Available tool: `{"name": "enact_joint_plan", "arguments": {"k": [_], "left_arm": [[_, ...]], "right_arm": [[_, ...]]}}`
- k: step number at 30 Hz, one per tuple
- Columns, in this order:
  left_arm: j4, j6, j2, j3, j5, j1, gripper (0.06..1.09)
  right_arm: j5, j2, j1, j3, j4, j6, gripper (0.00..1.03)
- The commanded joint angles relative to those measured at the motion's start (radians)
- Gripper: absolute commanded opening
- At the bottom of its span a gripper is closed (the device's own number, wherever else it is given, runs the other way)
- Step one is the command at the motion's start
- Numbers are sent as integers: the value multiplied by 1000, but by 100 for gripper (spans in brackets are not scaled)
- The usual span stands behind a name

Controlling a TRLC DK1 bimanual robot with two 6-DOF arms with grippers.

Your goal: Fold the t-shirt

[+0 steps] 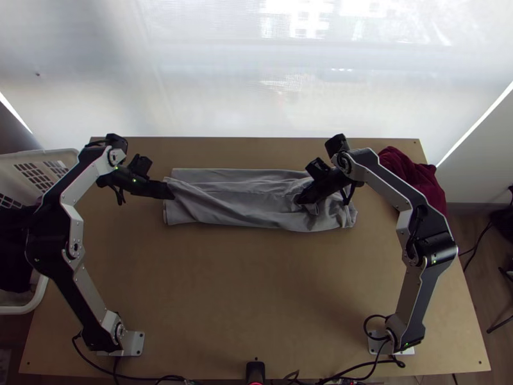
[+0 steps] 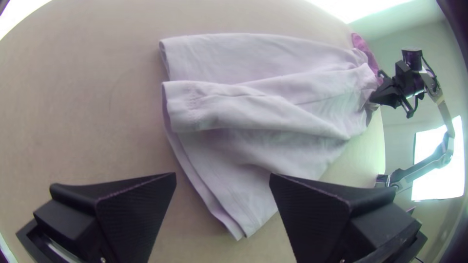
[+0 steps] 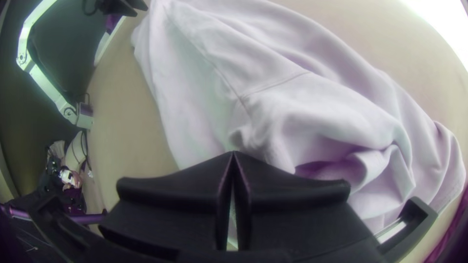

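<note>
Above one end of the grey t-shirt (image 1: 240, 205), the left claw (image 2: 223, 175) stands spread, its two fingers well apart with a corner of the cloth showing between them. Over the rumpled end, the right claw (image 3: 233, 154) has its tips pressed together; whether a thin fold is caught between them, I cannot tell.

Between the claws, the t-shirt lies as a long, narrow strip across the far half of the table (image 1: 256, 289). Near the left claw its layers end fairly squarely, with a hemmed flap (image 2: 219, 107) lying over them; by the right claw it is bunched, with loose folds and a small hollow.

It should be light, soft and limp, hardly fragile, sagging wherever it is unsupported. The layered end looks the better hold: take all the layers together just inside the edge, since a shallow pinch may lift only the top one. The bunched end probably wants smoothing first.

Beyond, a dark red cloth (image 1: 413, 176) lies at the table's far right corner and a white basket (image 1: 38, 301) stands off its left side.
</note>
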State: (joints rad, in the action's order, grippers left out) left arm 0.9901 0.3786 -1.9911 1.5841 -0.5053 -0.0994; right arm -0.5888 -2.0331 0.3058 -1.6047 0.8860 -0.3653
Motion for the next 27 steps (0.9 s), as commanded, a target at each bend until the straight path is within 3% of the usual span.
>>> {"name": "enact_joint_plan", "arguments": {"k": [1, 6, 18, 27], "left_arm": [[-2, 11, -41, -3, -4, -37, 99], [2, 11, -66, -15, -16, -48, 99], [71, 2, -121, 20, -164, -62, 99], [111, 5, -104, 43, -170, -34, 99]], "right_arm": [[-13, -13, -8, 8, -13, -12, 3], [-14, -16, -8, 2, -16, -12, 3], [-14, -22, -8, -11, -22, -15, 2], [-14, -30, -5, -9, -28, -21, 3]]}}
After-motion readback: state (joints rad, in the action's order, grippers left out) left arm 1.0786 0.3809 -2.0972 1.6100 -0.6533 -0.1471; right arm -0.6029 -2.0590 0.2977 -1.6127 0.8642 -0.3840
